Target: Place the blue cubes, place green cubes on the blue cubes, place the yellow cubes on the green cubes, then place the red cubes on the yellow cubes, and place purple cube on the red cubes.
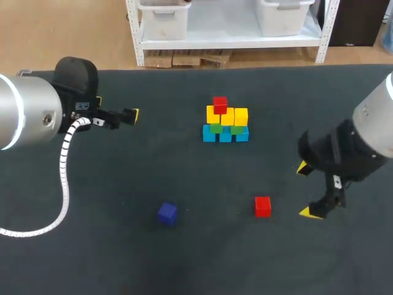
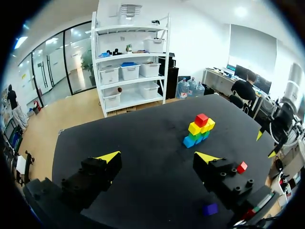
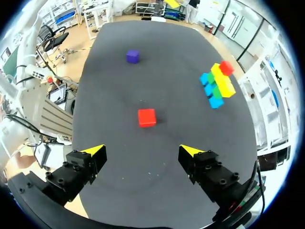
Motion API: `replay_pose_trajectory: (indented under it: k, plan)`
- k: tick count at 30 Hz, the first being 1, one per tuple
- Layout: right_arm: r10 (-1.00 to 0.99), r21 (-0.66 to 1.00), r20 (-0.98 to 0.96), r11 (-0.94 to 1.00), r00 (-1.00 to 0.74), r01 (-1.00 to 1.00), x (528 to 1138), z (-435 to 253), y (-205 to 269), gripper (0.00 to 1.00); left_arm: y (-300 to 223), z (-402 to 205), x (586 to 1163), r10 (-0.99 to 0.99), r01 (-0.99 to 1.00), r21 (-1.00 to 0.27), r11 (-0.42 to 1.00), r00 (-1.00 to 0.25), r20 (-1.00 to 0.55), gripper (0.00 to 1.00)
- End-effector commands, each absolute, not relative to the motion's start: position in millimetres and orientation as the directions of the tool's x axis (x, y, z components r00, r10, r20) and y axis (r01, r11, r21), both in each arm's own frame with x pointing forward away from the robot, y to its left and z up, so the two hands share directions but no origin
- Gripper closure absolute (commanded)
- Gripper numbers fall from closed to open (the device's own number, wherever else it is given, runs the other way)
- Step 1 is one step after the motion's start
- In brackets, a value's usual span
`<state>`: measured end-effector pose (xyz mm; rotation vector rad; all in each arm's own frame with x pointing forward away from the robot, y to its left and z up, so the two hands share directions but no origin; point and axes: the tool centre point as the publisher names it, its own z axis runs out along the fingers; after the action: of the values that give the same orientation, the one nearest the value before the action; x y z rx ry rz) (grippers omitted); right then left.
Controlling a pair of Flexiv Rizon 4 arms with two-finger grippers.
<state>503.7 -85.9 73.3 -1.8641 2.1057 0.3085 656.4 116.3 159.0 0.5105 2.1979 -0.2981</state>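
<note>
My right gripper (image 3: pixel 142 150), spread and empty, has the loose red cube (image 3: pixel 147 117) straight ahead, the purple cube (image 3: pixel 132 56) farther on and the cube stack (image 3: pixel 218 83) off beside it; my left gripper (image 2: pixel 158 156), also spread, faces that stack.

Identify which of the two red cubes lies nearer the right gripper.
The loose red cube lying alone, ahead of the right gripper; the other red cube tops the stack.

Dark table (image 1: pixel 92 258); red cube (image 1: pixel 263 206); purple cube (image 1: pixel 167 212); blue-green-yellow-red stack (image 1: pixel 225 120).
</note>
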Motion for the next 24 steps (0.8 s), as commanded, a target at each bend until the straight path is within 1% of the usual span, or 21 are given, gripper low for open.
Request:
replay_pose_trajectory:
  k: [1,6,10,18,21,24]
  plan:
    - [-0.926,0.003,-0.366,0.098,-0.092,-0.995,507.8,61.5,-69.5,0.0,118.0,159.2,657.9,0.259,0.463,-0.042,0.885,-0.566,-0.783,0.0]
    - [-0.934,-0.028,-0.357,0.025,-0.013,-0.999,496.8,48.8,-49.7,0.0,118.0,159.2,657.9,0.259,0.463,-0.042,0.885,-0.566,-0.783,0.0]
    - [-0.937,-0.015,-0.346,-0.032,0.035,-0.999,488.3,38.0,-39.8,0.0,118.0,159.2,657.9,0.259,0.463,-0.042,0.885,-0.566,-0.783,0.0]
    - [-0.951,-0.04,-0.298,-0.073,0.081,-0.997,484.9,13.2,-25.7,0.0,118.0,159.2,657.9,0.259,0.463,-0.042,0.885,-0.566,-0.783,0.0]
    - [-0.957,-0.081,-0.272,-0.082,0.101,-0.993,487.2,5.5,-21.1,0.0,118.0,159.2,657.9,0.259,0.463,-0.042,0.885,-0.566,-0.783,0.0]
    - [-0.958,-0.073,-0.267,-0.084,0.101,-0.994,489.6,1.4,-17.5,0.0,118.0,159.2,657.9,0.259,0.463,-0.042,0.885,-0.566,-0.783,0.0]
